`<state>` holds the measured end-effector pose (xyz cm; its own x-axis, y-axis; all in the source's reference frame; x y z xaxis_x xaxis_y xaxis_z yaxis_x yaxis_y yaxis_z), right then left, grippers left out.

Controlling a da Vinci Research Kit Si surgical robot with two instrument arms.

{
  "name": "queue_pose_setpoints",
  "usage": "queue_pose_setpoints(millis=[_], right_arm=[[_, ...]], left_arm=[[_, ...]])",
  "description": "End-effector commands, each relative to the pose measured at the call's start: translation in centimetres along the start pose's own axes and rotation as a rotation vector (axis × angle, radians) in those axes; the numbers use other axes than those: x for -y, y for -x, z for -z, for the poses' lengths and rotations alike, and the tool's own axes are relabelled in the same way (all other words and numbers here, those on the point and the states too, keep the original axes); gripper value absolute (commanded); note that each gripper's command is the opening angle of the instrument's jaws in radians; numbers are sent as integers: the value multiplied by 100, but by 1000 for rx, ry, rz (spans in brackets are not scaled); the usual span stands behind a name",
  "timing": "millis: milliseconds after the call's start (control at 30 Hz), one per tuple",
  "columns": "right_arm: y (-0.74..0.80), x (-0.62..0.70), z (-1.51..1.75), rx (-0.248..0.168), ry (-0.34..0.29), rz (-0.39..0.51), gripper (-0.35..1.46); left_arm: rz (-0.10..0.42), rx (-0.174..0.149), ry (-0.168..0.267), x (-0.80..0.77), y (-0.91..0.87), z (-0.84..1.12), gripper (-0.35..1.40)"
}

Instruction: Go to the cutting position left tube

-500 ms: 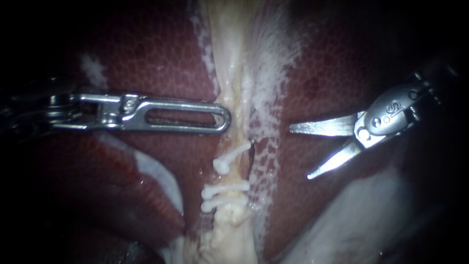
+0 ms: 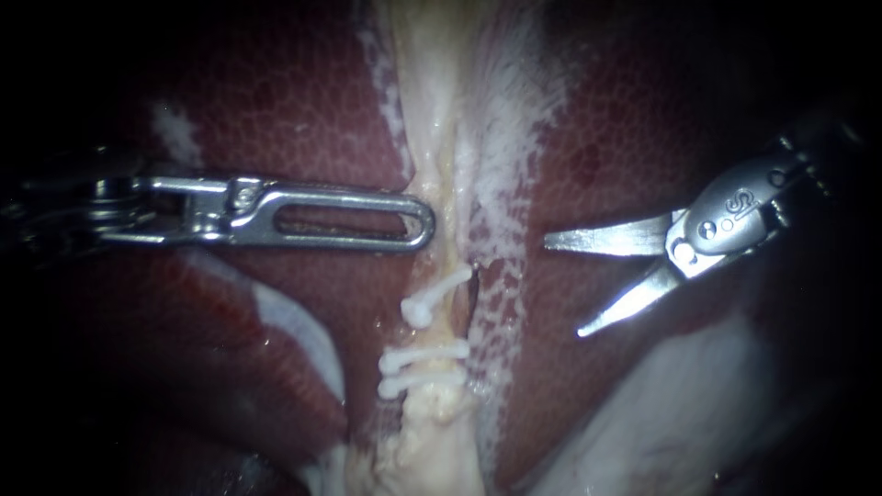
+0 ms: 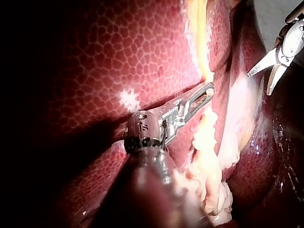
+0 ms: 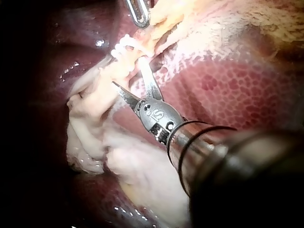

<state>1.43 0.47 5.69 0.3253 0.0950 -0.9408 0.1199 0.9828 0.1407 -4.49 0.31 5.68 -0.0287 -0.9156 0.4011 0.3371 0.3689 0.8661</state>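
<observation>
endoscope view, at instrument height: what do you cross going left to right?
left instrument → pale tube carrying white clips → right instrument, jaws open

Liver [image 2: 276,110] — pale tube [image 2: 427,138] on it

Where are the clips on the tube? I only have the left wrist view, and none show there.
Observer: The endoscope view shows three white ones on the tube, below the left instrument: a slanted clip, then a pair of clips under it.
Operator: Any gap between them?
Observer: Yes, bare tube shows between the slanted clip and the pair.
Operator: Where is the right instrument aimed?
Observer: In the right wrist view the right instrument has its jaws open, pointing toward the clips.
</observation>
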Motion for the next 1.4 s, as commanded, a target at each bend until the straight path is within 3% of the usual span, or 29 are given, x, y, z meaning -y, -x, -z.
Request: queue_pose_setpoints(millis=[33,300,533,733,900,1167,1400], right_arm=[[3,1,-2,-3,-5,1,143],[30,7,-22,5,-40,-31,143],[76,18,-63,14,-92,-107,143],[101,29,-85,4,-144,-181,143],[101,33,-84,-6,-183,-236,143],[85,37,-83,-2,-246,-293,143],[70,30,-97,-15,-297,-328,143]], left_arm=[[1,-1,-1,2,2,2,-35],[6,-3,-4,13,8,13,-35],[12,-5,-7,27,15,27,-35],[16,-6,-7,39,19,35,-35],[15,1,-13,43,27,44,-35],[7,10,-8,43,42,60,-35],[5,16,-8,45,46,69,-35]])
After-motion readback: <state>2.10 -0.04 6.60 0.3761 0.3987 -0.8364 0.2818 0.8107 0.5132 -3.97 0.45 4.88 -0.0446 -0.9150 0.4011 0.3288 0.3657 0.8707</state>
